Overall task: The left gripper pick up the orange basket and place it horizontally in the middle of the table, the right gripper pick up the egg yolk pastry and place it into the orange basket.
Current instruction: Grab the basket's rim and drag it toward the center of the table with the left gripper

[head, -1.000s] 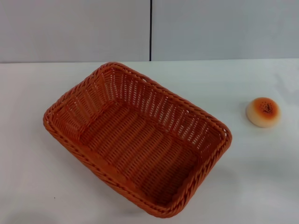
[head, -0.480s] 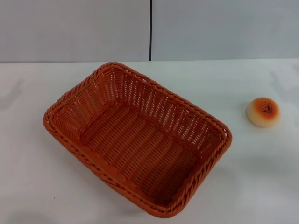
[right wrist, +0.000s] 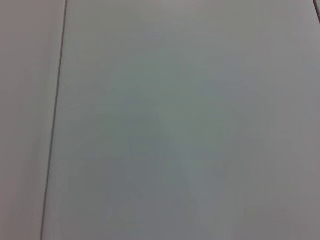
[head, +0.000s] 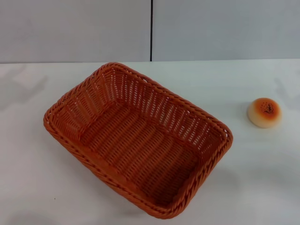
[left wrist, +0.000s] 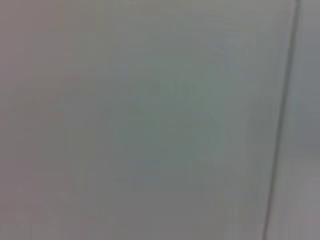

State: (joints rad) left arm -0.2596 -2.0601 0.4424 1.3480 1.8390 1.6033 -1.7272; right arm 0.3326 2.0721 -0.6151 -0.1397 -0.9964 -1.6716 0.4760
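Note:
The orange basket (head: 136, 138) lies empty on the white table (head: 37, 187) in the head view, turned diagonally, its long axis running from far left to near right. The egg yolk pastry (head: 265, 112) sits on the table to the basket's right, well apart from it. Neither gripper shows in any view. Both wrist views hold only a pale grey wall panel with a thin dark seam.
A grey wall (head: 75, 28) with a dark vertical seam (head: 151, 28) rises behind the table's far edge. Faint shadows lie on the table at the far left (head: 28, 86) and far right (head: 286, 86).
The basket and pastry have not moved. The faint shadows on the table at the far left and right have shifted and grown a little.

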